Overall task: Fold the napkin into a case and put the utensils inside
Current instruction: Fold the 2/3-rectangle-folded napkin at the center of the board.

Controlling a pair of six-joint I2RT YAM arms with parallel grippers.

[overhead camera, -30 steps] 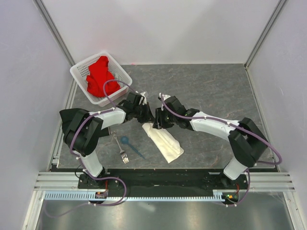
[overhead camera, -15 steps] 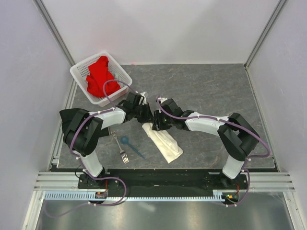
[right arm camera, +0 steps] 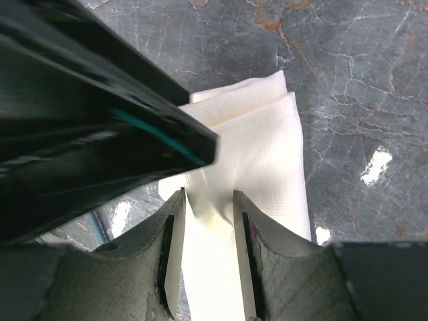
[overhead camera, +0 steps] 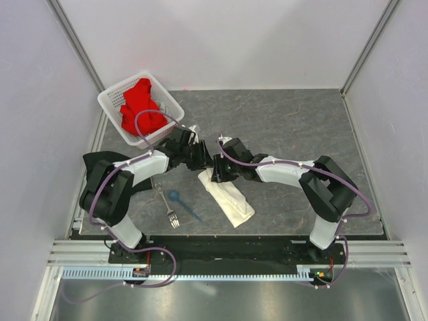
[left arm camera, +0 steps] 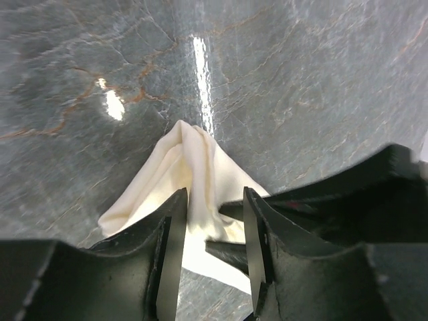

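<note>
The cream-white napkin [overhead camera: 231, 199] lies folded as a narrow strip, the case, slanting down to the right on the grey tabletop. Both grippers meet at its upper left end. My left gripper [overhead camera: 202, 160] [left arm camera: 214, 197] stands open, its jaws apart around a raised peak of the napkin [left arm camera: 187, 157]. My right gripper [overhead camera: 215, 175] [right arm camera: 208, 195] is part open around a bunched ridge of the napkin [right arm camera: 267, 147], which puckers between its fingers. The silver fork [overhead camera: 167, 206] and the blue spoon [overhead camera: 180, 201] lie left of the strip, side by side on the table.
A white perforated basket [overhead camera: 110, 99] holding a red cloth [overhead camera: 140, 107] stands at the back left, close behind the left arm. White walls enclose the table on three sides. The two grippers nearly touch each other.
My left gripper's jaws have opened and let go of the napkin's end, and its arm has drawn slightly back. The right gripper has stayed on the same end.
</note>
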